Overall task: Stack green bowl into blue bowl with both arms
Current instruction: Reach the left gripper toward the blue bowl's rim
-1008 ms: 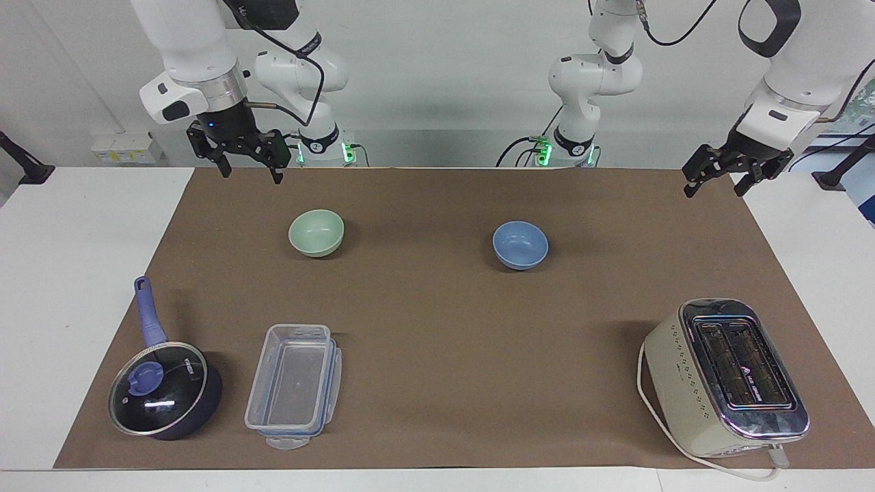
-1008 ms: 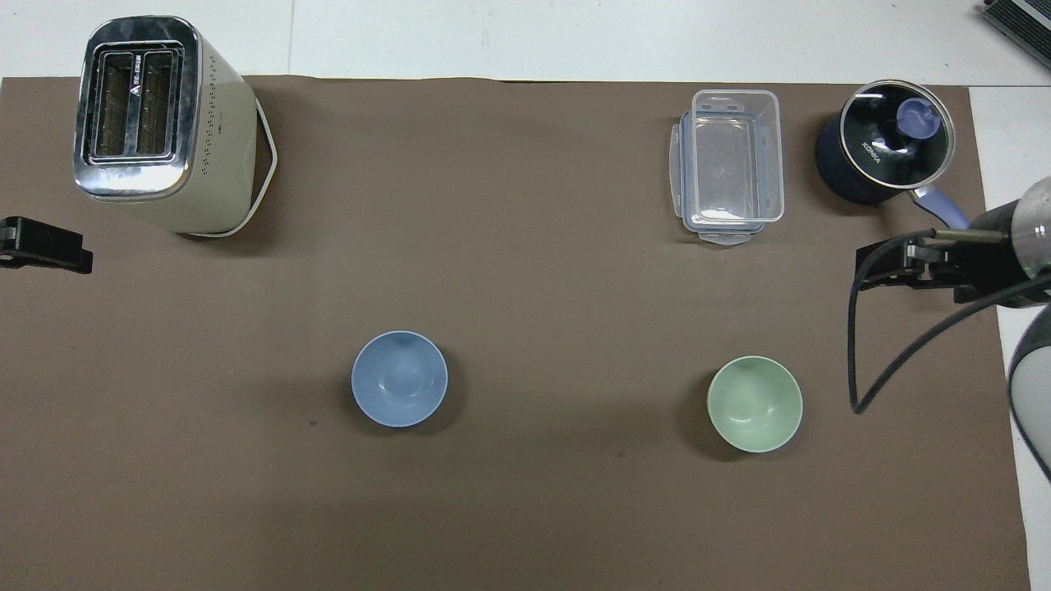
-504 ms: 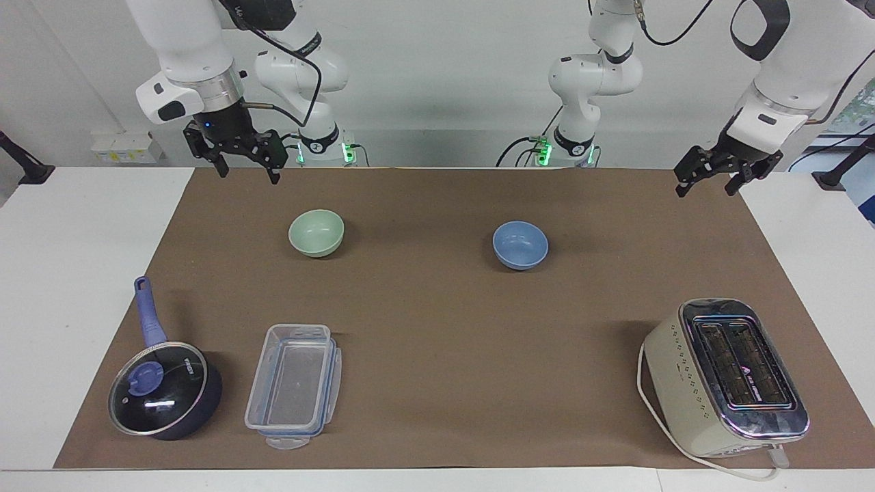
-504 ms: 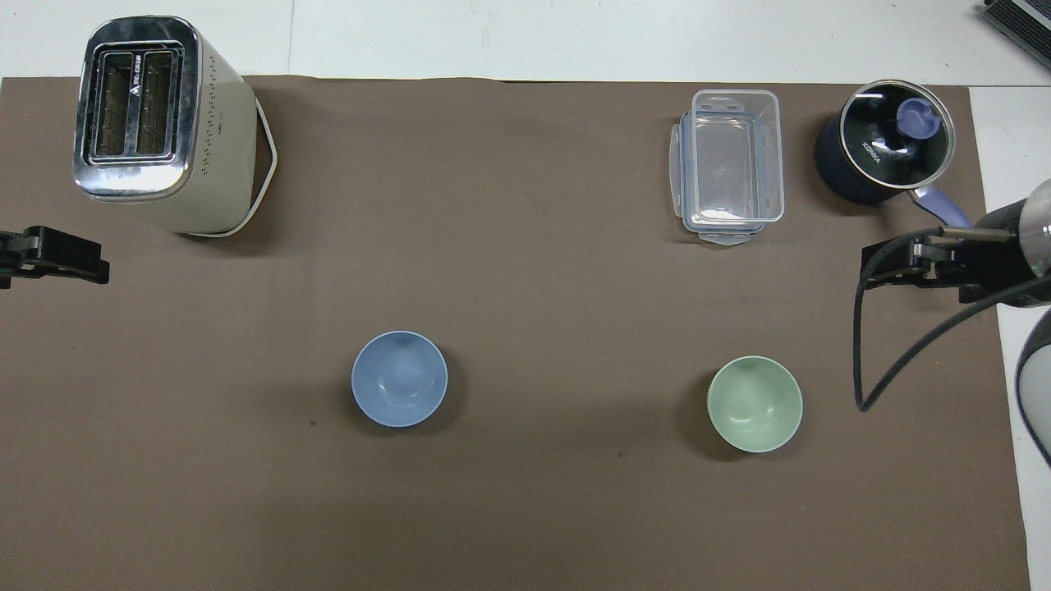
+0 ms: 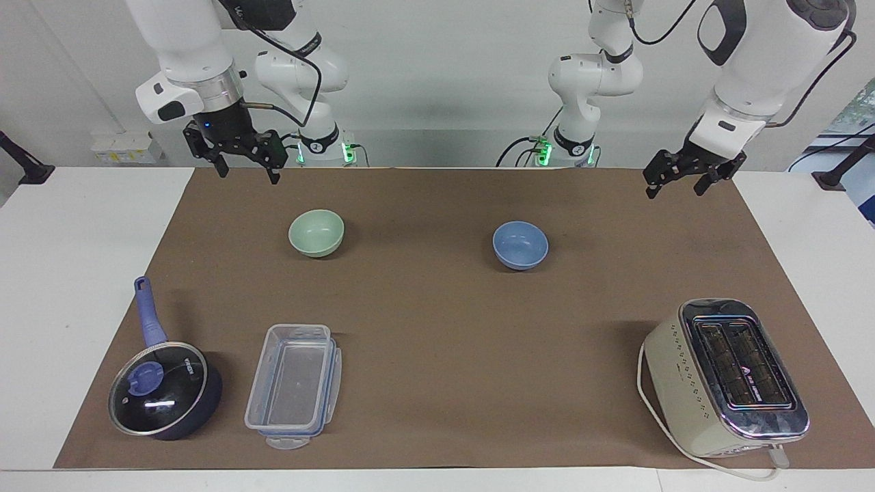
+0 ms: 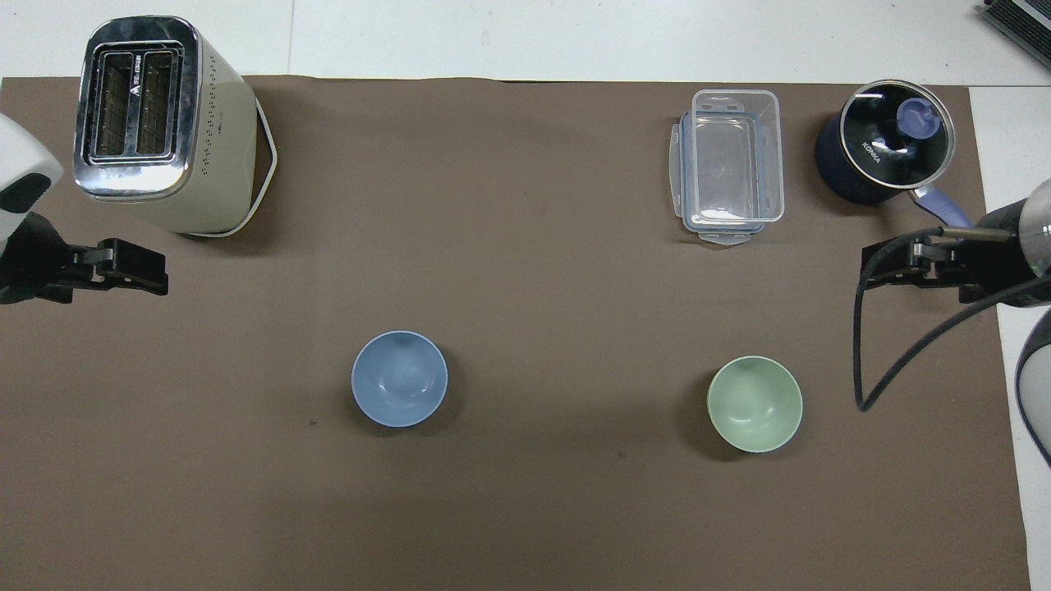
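Two bowls are sitting apart on my brown mat [image 5: 437, 321] in the facing view: the green bowl [image 5: 316, 233] below my right fingers [image 5: 247, 171], the blue bowl [image 5: 520, 244] well apart from my left fingers [image 5: 673, 187]. Both are hanging spread, empty. From overhead, my left fingers [image 6: 160, 277] are hovering beside the toaster [image 6: 164, 123]; the white desk [image 6: 575, 37] is edging the mat.

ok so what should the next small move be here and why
Probably move the left claw further in over the mat, toward the blue bowl. That bowl sits upright and untouched at the left arm's end of the brown mat, apart from the green bowl, and the left claw is open, empty and raised short of it. The right claw is also open and empty.
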